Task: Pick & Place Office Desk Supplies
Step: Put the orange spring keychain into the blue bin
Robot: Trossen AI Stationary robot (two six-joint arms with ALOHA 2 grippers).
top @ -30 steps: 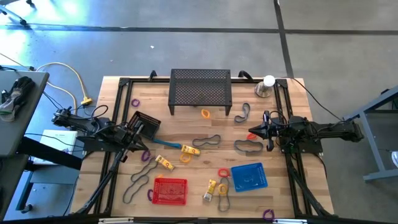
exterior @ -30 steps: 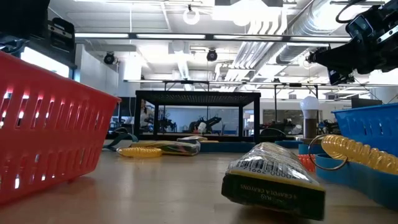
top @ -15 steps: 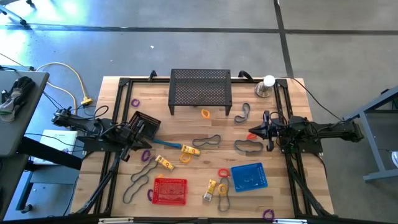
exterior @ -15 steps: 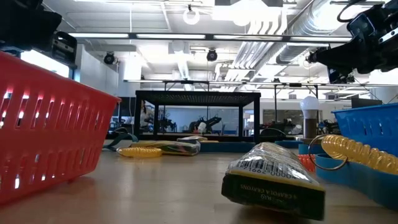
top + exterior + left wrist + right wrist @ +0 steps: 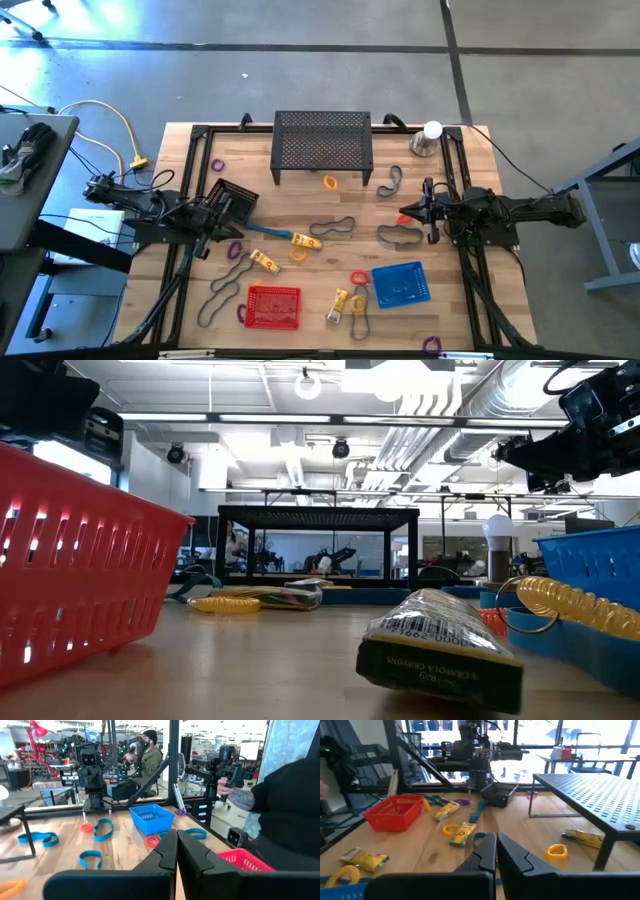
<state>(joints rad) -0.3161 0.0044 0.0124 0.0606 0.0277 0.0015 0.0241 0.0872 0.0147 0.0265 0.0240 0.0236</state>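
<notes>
The supplies lie loose on the wooden table: dark grey loops (image 5: 331, 226) (image 5: 400, 236), a teal band (image 5: 268, 231), yellow blocks (image 5: 306, 241) (image 5: 264, 261), an orange ring (image 5: 331, 182), a red ring (image 5: 358, 277) and purple rings (image 5: 216, 165). My left gripper (image 5: 232, 222) (image 5: 176, 851) hovers at the table's left side, beside the teal band's end, shut and holding nothing. My right gripper (image 5: 402, 215) (image 5: 496, 851) hovers at the right side, well above the table near the grey loop (image 5: 400, 236), also shut and holding nothing.
A red basket (image 5: 273, 306) and a blue basket (image 5: 401, 283) stand near the near edge. A small black basket (image 5: 232, 197) sits by my left arm. The black mesh stand (image 5: 323, 145) and the silver cone with a white ball (image 5: 427, 138) stand at the far edge. People show beyond the table (image 5: 150, 757).
</notes>
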